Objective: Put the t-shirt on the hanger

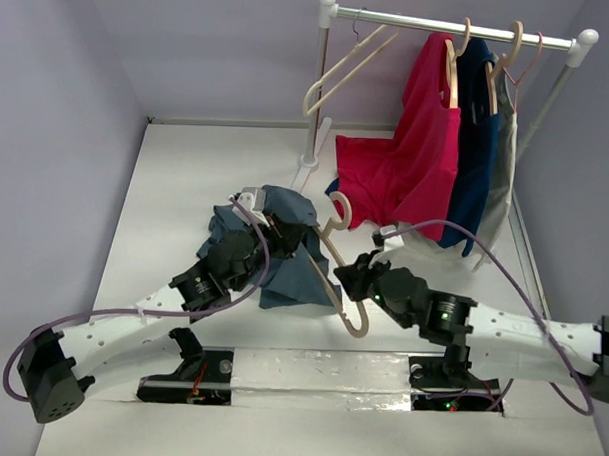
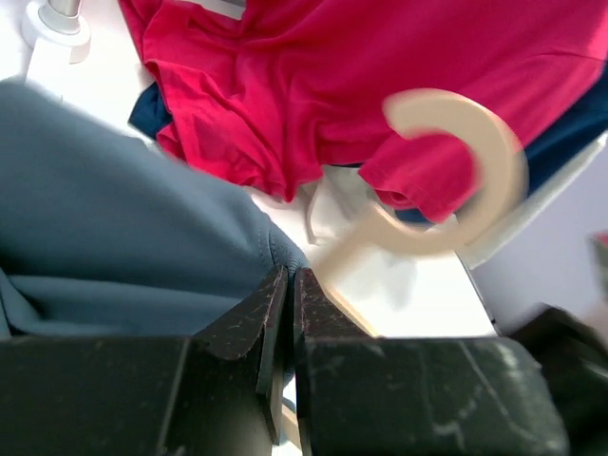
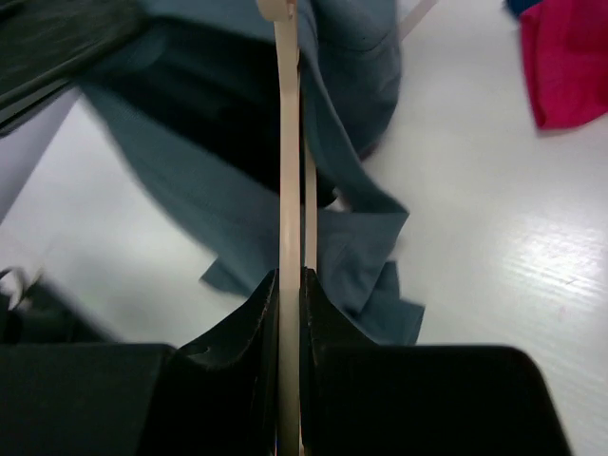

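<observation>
Your right fingers (image 3: 237,328) clamp the hanger (image 1: 350,312), frame centre. Left fingers (image 2: 242,328) are pressed together, apparently pinching the t-shirt (image 1: 283,277) bunched against it. Risk: you lose that thin pinch and cloth slides off the hanger arm.

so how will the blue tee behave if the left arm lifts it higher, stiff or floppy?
Likely floppy: the t-shirt drapes in folds from the left gripper. Probably light, since a thin pinch seems to carry it. It may slide along the hanger, which looks smooth.
</observation>
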Motion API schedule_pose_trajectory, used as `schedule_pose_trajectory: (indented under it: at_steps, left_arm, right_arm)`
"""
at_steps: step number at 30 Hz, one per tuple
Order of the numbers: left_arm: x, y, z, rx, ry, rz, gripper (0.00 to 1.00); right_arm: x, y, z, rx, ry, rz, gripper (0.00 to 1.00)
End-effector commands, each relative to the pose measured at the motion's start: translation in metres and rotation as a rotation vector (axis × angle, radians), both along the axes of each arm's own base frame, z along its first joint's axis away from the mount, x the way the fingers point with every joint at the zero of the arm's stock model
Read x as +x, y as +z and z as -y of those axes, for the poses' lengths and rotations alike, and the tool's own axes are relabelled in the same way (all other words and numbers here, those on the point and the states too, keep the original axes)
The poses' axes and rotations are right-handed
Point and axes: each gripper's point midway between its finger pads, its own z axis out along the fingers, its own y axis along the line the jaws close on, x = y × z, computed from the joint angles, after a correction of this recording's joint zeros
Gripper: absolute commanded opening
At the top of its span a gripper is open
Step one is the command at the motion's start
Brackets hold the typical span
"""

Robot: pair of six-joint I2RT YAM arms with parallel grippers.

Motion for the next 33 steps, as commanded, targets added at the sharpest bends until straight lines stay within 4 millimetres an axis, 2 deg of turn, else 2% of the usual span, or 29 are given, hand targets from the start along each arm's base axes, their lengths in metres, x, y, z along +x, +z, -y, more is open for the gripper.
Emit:
schedule_pose_trajectory:
  at_steps: [1, 2, 5, 9, 11, 12, 14, 15, 16, 17, 18, 21, 22, 25, 26, 30, 31, 32, 33]
  left_arm:
    - [-0.009, 0.048, -0.005, -0.082, 0.034, 0.065, 0.00]
    - [-0.011, 0.049, -0.006, -0.088, 0.037, 0.066, 0.00]
    - [-0.016, 0.058, -0.020, -0.112, 0.090, 0.073, 0.00]
    - [-0.018, 0.065, -0.036, -0.126, 0.133, 0.084, 0.00]
    - [-0.023, 0.074, -0.031, -0.150, 0.098, 0.103, 0.00]
    - [-0.028, 0.077, -0.024, -0.156, 0.060, 0.108, 0.00]
    - [-0.034, 0.086, -0.017, -0.176, 0.023, 0.126, 0.00]
    - [-0.042, 0.089, -0.010, -0.182, -0.006, 0.131, 0.00]
    - [-0.045, 0.091, -0.009, -0.188, -0.010, 0.137, 0.00]
    - [-0.048, 0.092, -0.008, -0.179, -0.013, 0.140, 0.00]
    - [-0.054, 0.094, -0.007, -0.179, -0.017, 0.136, 0.00]
    - [-0.061, 0.090, -0.012, -0.172, -0.010, 0.112, 0.00]
    - [-0.063, 0.087, -0.012, -0.162, -0.016, 0.102, 0.00]
    - [-0.070, 0.084, -0.012, -0.164, -0.044, 0.086, 0.00]
    - [-0.073, 0.084, -0.010, -0.163, -0.061, 0.084, 0.00]
    - [-0.078, 0.081, -0.010, -0.139, -0.077, 0.072, 0.00]
    - [-0.079, 0.083, -0.011, -0.134, -0.075, 0.072, 0.00]
    - [-0.078, 0.076, -0.013, -0.103, -0.069, 0.057, 0.00]
    - [-0.073, 0.073, -0.021, -0.091, -0.017, 0.047, 0.00]
  right_arm:
    - [0.039, 0.054, 0.001, 0.154, -0.252, 0.160, 0.00]
    - [0.045, 0.048, -0.005, 0.131, -0.272, 0.163, 0.00]
    - [0.046, 0.065, -0.012, 0.133, -0.293, 0.200, 0.00]
    - [0.040, 0.078, -0.005, 0.160, -0.312, 0.225, 0.00]
    - [0.041, 0.078, -0.007, 0.163, -0.318, 0.227, 0.00]
    - [0.044, 0.085, -0.007, 0.161, -0.332, 0.249, 0.00]
    - [0.059, 0.073, -0.014, 0.087, -0.381, 0.271, 0.00]
    - [0.071, 0.081, -0.016, 0.097, -0.413, 0.286, 0.00]
    - [0.079, 0.067, -0.025, 0.057, -0.416, 0.287, 0.00]
    - [0.083, 0.067, -0.028, 0.070, -0.422, 0.293, 0.00]
    - [0.091, 0.081, -0.027, 0.142, -0.443, 0.318, 0.00]
    - [0.098, 0.084, -0.038, 0.153, -0.422, 0.360, 0.00]
    - [0.099, 0.096, -0.043, 0.194, -0.414, 0.387, 0.00]
    - [0.105, 0.108, -0.058, 0.222, -0.384, 0.437, 0.00]
    - [0.115, 0.114, -0.057, 0.237, -0.387, 0.446, 0.00]
    - [0.125, 0.102, -0.079, 0.297, -0.287, 0.413, 0.00]
    - [0.124, 0.103, -0.081, 0.300, -0.272, 0.418, 0.00]
    - [0.122, 0.105, -0.082, 0.301, -0.256, 0.433, 0.00]
    - [0.116, 0.100, -0.076, 0.301, -0.239, 0.448, 0.00]
